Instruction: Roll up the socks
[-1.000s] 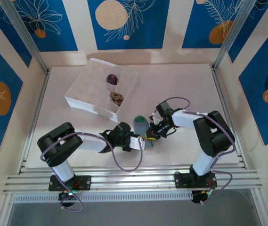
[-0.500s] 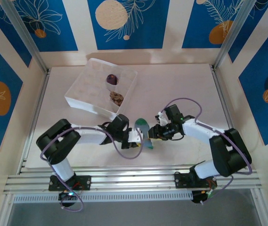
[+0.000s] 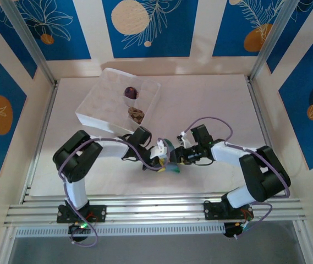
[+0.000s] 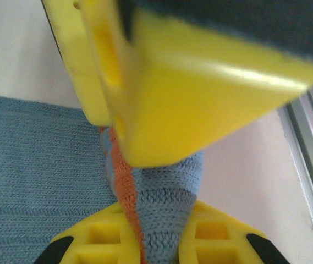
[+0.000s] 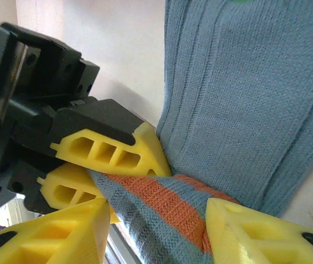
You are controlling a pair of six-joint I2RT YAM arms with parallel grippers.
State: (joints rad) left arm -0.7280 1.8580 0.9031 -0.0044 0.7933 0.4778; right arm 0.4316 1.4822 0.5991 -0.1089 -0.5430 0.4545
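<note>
The left hand [image 4: 162, 187] pinches the blue-grey sock [image 5: 244, 82] at its orange-striped end, the right hand open around it, probably to start rolling it; its body lies flat beyond them.

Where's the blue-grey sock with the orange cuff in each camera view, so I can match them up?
Top external: blue-grey sock near picture centre, at the tip of the left gripper.
Left wrist: flat across the left, its orange-edged fold pinched at centre.
Right wrist: covering the upper right, orange cuff at bottom centre.
Shared landmark: the left gripper's yellow fingers clamped on the orange cuff, seen at left in the right wrist view.
</note>
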